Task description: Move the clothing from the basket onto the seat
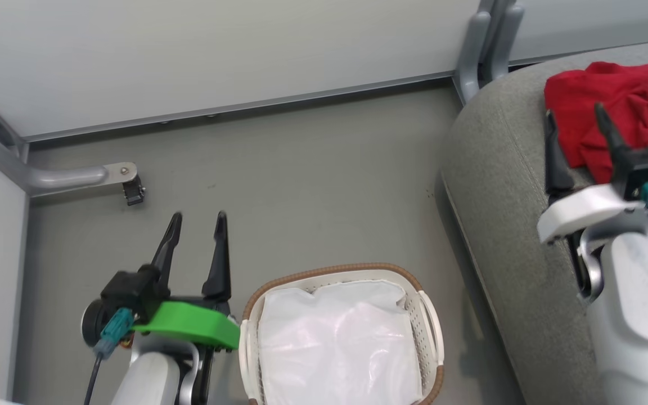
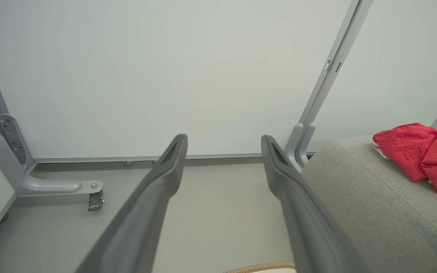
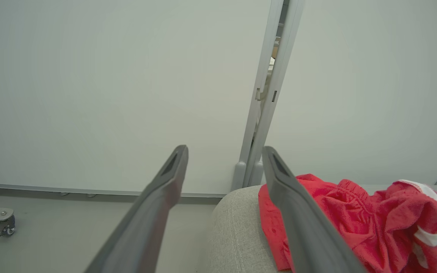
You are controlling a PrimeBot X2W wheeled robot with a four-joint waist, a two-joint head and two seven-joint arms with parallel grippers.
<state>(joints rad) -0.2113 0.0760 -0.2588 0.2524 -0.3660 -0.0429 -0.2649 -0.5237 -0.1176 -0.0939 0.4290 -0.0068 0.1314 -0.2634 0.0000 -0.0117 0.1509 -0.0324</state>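
Bright red fabric clothing with white trim (image 1: pixel 622 112) lies heaped on the large grey upholstered seat (image 1: pixel 504 185), just beyond the right end effector (image 1: pixel 574 112), whose fingers are spread and empty. Beside the left end effector (image 1: pixel 199 216) (also spread, holding nothing), the oval cream plastic basket (image 1: pixel 335 271) holds a white liner (image 1: pixel 335 337). The task looks done, so the next move is likely a retreat without snagging cloth. Bare grey floor (image 1: pixel 313 180) meets pale wall panels (image 1: pixel 217 50).

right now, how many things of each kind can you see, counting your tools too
grey seat: 1
red clothing pieces on the seat: 2
cream basket: 1
white liner in the basket: 1
tools, both open and empty: 2, the left tool and the right tool
total: 7
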